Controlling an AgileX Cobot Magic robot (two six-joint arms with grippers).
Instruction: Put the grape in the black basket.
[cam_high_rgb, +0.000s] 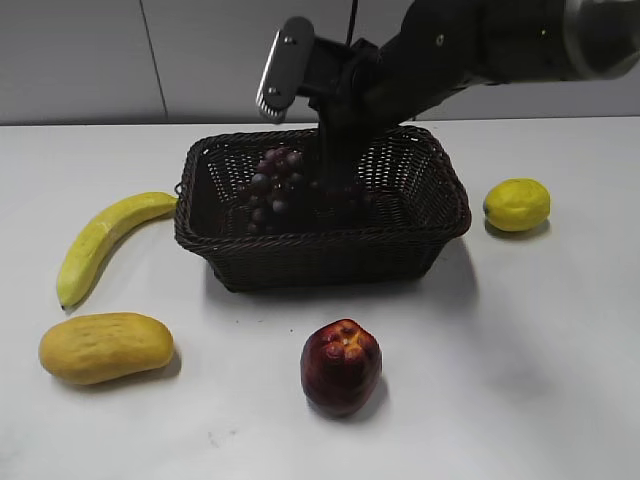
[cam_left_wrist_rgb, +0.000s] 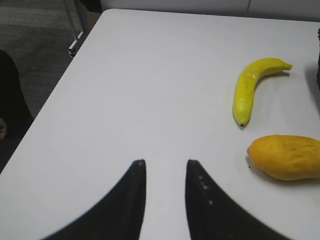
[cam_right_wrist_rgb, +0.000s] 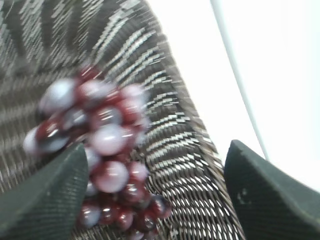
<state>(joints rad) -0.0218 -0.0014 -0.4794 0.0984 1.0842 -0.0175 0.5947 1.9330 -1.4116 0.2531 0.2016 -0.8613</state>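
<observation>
Grapes inside the black basket, at its left half, bunch leaning against the inner wall; blurred in the right wrist view, grapes against the woven side of the basket. Right gripper spread wide over the bunch, left finger just beside or touching the grapes, right finger well apart from them above the rim; nothing clamped between. In the exterior view, right gripper reaching down into the basket from a dark arm entering at upper right, one fingertip hidden among the weave, the other in plain sight above the back rim.

Around the basket on the white table: banana to the left, mango near the front left, dark red apple in front, lemon to the right, all apart from the basket.

Left gripper above bare table, fingers narrowly parted, holding nothing; banana and mango off to its right.
</observation>
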